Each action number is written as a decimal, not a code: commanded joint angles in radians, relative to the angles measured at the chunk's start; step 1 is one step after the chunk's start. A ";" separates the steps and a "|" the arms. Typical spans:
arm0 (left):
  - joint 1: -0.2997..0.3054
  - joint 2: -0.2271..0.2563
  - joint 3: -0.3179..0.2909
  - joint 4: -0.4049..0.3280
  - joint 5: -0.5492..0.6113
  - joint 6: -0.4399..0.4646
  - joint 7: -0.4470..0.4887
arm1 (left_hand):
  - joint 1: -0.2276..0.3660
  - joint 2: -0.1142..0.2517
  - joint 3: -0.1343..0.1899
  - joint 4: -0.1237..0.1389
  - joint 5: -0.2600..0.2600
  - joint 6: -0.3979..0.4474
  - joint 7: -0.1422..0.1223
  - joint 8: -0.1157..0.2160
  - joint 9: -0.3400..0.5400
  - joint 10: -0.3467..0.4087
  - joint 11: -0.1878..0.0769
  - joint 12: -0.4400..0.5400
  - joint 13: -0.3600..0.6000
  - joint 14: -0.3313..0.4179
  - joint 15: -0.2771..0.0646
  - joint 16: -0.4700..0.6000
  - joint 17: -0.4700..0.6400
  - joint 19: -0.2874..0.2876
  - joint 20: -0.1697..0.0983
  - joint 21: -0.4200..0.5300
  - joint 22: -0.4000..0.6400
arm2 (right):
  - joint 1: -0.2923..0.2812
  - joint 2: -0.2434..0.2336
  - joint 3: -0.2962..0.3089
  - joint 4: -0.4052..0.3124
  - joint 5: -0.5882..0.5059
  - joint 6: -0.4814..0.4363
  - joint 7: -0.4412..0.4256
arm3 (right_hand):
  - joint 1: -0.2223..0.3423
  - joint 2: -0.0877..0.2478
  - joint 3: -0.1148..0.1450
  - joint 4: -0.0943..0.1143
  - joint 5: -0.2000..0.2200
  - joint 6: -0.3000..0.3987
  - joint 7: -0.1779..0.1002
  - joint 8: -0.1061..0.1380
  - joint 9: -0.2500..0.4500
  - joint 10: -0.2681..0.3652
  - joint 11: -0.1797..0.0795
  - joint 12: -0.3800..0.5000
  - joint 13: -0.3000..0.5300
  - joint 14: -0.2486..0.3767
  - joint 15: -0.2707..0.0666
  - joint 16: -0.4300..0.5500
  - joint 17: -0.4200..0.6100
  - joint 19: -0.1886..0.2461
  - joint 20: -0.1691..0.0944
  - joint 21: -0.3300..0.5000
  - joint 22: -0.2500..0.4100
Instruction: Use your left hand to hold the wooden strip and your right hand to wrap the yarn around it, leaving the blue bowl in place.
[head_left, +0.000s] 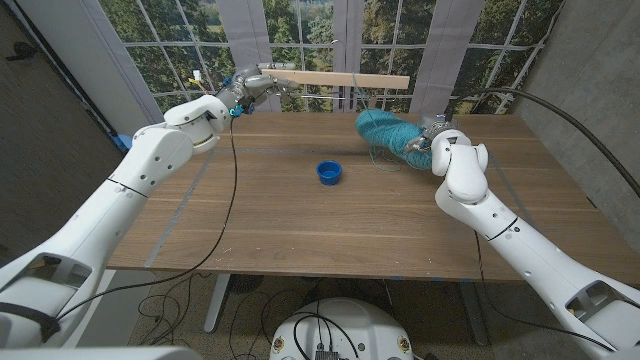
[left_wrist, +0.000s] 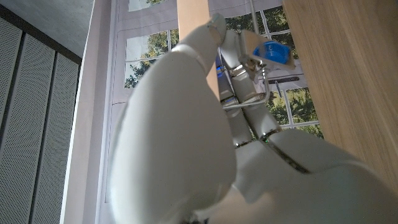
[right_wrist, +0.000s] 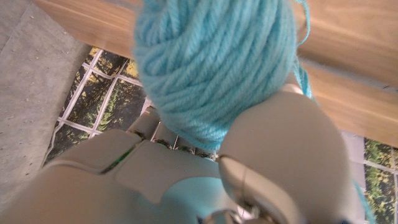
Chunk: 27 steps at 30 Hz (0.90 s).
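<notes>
Looking for writing, you find none that can be read on any of the things here. Your left hand (head_left: 250, 88) is closed around one end of the wooden strip (head_left: 340, 79), which runs level from those fingers across toward your right side, raised above the far edge of the table (head_left: 300, 220); in the left wrist view the strip (left_wrist: 194, 25) passes up between the fingers (left_wrist: 239, 56), pressed against the palm side. Your right hand (head_left: 432, 140) grips the ball of teal yarn (head_left: 385, 132), which bulges out past the fingers toward the middle of the table; in the right wrist view the yarn (right_wrist: 217, 68) sits against the thumb and fills the grasp, with a loose strand trailing at its side. A thin strand seems to rise from the ball toward the strip, though whether it is wound on the strip you cannot tell. The blue bowl (head_left: 329, 172) stands on the table between your two hands, nearer you than both, apart from the yarn; what it holds you cannot tell.
</notes>
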 joint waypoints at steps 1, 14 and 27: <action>0.036 0.019 -0.017 -0.038 -0.020 -0.002 0.016 | -0.008 0.009 0.061 0.050 0.005 0.001 0.006 -0.001 0.004 0.002 -0.002 0.000 0.005 0.106 -0.102 0.000 0.004 0.045 -0.107 0.005 0.002 | 0.113 -0.030 -0.093 0.093 0.140 -0.061 -0.197 | 0.180 0.190 0.074 0.079 0.011 0.208 -0.201 0.001 0.003 0.125 -0.122 0.002 0.014 0.010 -0.129 -0.005 0.002 -0.004 -0.059 0.008 0.003; 0.078 0.029 -0.036 -0.038 -0.038 -0.024 0.013 | -0.011 0.009 0.062 0.050 0.008 0.003 0.002 0.001 0.004 0.005 -0.005 0.000 0.007 0.106 -0.104 0.000 0.004 0.046 -0.107 0.006 0.002 | 0.235 -0.055 -0.216 0.123 0.119 -0.130 -0.291 | 0.181 0.189 0.067 0.080 0.017 0.211 -0.205 0.000 0.005 0.128 -0.128 0.000 0.016 0.011 -0.129 -0.013 0.004 -0.005 -0.059 0.013 0.001; 0.109 0.031 -0.050 -0.023 -0.050 -0.052 0.001 | -0.013 0.009 0.063 0.050 0.011 0.003 0.002 0.000 0.004 0.005 -0.005 -0.002 0.008 0.108 -0.105 0.000 0.005 0.048 -0.108 0.006 0.002 | 0.315 -0.054 -0.305 0.149 -0.053 -0.136 -0.372 | 0.181 0.186 0.059 0.082 0.024 0.216 -0.218 -0.001 0.008 0.134 -0.132 -0.006 0.011 0.007 -0.130 -0.026 0.004 -0.007 -0.063 0.018 0.000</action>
